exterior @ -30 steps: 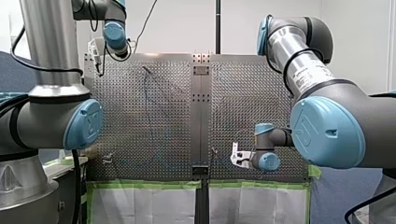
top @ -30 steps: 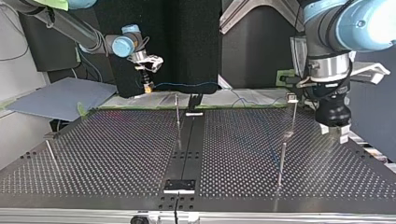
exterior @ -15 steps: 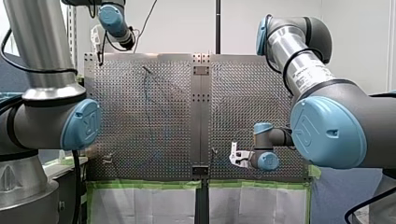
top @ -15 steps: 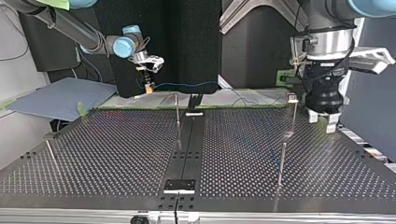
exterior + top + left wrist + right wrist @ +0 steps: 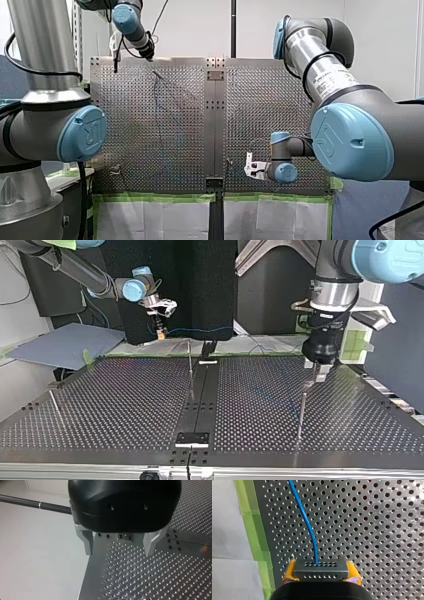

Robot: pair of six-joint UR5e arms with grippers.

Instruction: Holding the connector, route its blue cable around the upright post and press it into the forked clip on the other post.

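A dark grey connector (image 5: pixel 320 569) sits between the yellow pads (image 5: pixel 289 571) of my right gripper (image 5: pixel 320 566), which is shut on it. Its blue cable (image 5: pixel 308 522) runs ahead over the perforated plate. In the top view my right gripper (image 5: pixel 161 332) hangs at the far left with the cable (image 5: pixel 200 331) stretching toward the middle. An upright post (image 5: pixel 189 357) stands near the centre strip. My left gripper (image 5: pixel 318 368) hovers open at the right, in front of the clip post (image 5: pixel 309 383), hiding its fork. Its metal fingers (image 5: pixel 88 542) hold nothing.
Another thin post (image 5: pixel 301 412) stands nearer the camera at the top view's right, and a leaning one (image 5: pixel 53 402) at the left edge. A dark centre strip (image 5: pixel 200 400) splits the table. Green tape and white sheets (image 5: pixel 150 215) line the front view's near edge.
My left arm has swung toward the top view's left and risen, from the table's right edge to the clip post. My right gripper with the connector has barely shifted.
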